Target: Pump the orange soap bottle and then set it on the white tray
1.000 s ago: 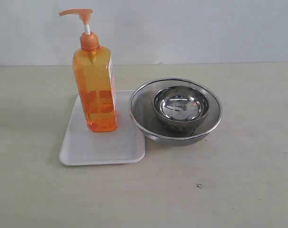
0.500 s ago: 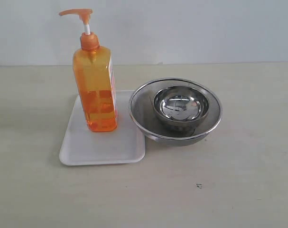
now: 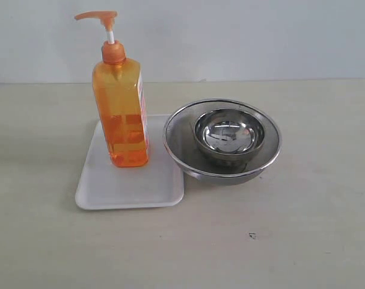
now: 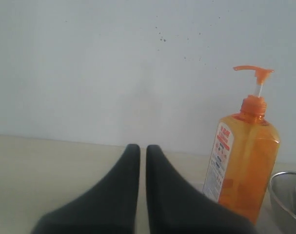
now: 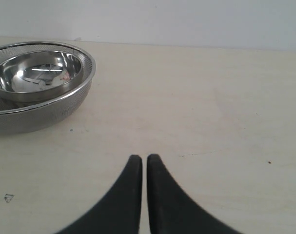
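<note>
Standing upright on the white tray (image 3: 134,194), the orange soap bottle (image 3: 120,114) sat toward the tray's far half, with its base well inside the low rim. Its pump head (image 3: 98,15) was fully raised, the spout pointing away from the steel bowls. The left gripper (image 4: 143,148) was clenched, its two black fingers pressed together with nothing between them, and it hung well away from the bottle, off to its left. The right gripper (image 5: 145,158) was clenched and empty too, low over the bare table (image 3: 302,241) on the far side of the bowls.

Judged from that layout, the placing part looked settled. Whether the pump had been pressed could not be told from the pictures.

If a press was called for, it would have gone best with the closed fingertips set on the flat top of the pump head, right over the white stem, and driven straight down. A tall, narrow bottle tips easily, so any sideways push was the main risk. Steadying the body with the other gripper would have meant opening it first.

The small bowl (image 3: 228,135) sat nested in the big mesh bowl (image 3: 270,153), whose rim lay just beside the tray's edge. That left little room for an approach from that side.
</note>
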Motion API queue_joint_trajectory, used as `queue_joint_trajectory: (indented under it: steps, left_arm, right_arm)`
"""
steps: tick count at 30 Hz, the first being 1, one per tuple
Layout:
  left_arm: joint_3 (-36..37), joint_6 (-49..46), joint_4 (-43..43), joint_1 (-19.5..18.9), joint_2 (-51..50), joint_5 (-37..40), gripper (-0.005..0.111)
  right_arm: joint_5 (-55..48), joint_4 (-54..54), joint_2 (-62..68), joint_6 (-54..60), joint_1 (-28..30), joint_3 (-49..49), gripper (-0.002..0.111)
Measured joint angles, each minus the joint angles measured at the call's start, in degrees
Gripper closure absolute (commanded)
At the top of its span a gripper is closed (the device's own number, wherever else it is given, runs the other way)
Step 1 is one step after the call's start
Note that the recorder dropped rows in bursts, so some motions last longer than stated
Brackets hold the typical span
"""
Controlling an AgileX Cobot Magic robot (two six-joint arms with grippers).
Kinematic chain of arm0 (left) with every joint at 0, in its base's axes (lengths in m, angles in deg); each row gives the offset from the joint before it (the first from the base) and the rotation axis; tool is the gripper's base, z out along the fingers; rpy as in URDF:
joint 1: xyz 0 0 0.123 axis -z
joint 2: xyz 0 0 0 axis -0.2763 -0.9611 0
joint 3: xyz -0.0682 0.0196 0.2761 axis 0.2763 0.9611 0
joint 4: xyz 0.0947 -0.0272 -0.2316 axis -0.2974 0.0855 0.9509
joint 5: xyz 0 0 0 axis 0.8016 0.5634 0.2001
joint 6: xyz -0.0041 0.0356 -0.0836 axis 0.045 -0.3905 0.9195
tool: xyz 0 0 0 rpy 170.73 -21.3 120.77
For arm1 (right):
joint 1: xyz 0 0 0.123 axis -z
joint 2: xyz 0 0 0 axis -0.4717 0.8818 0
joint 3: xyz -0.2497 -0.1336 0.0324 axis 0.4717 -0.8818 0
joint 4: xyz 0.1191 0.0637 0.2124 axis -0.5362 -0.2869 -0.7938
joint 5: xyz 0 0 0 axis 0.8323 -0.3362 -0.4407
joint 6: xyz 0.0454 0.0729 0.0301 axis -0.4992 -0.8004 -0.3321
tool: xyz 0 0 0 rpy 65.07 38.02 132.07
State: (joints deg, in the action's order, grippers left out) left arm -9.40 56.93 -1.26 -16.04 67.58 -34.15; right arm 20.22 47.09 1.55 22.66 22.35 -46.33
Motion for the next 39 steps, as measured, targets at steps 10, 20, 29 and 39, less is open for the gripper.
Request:
queue_joint_trajectory:
  steps: [10,20,29,39]
  left_arm:
    - [0.0,-23.7,20.2,0.0,0.0,-1.6,0.102]
    - [0.0,-66.5,58.3,0.0,0.0,4.1,0.102]
    - [0.0,-54.8,55.6,0.0,0.0,9.7,0.102]
    - [0.0,-48.2,50.6,0.0,0.0,12.1,0.102]
  right_arm:
    - [0.0,0.0,0.0,0.0,0.0,0.0,0.107]
    - [0.0,0.0,0.0,0.0,0.0,0.0,0.107]
    - [0.0,0.0,0.0,0.0,0.0,0.0,0.107]
    - [0.0,0.0,0.0,0.0,0.0,0.0,0.107]
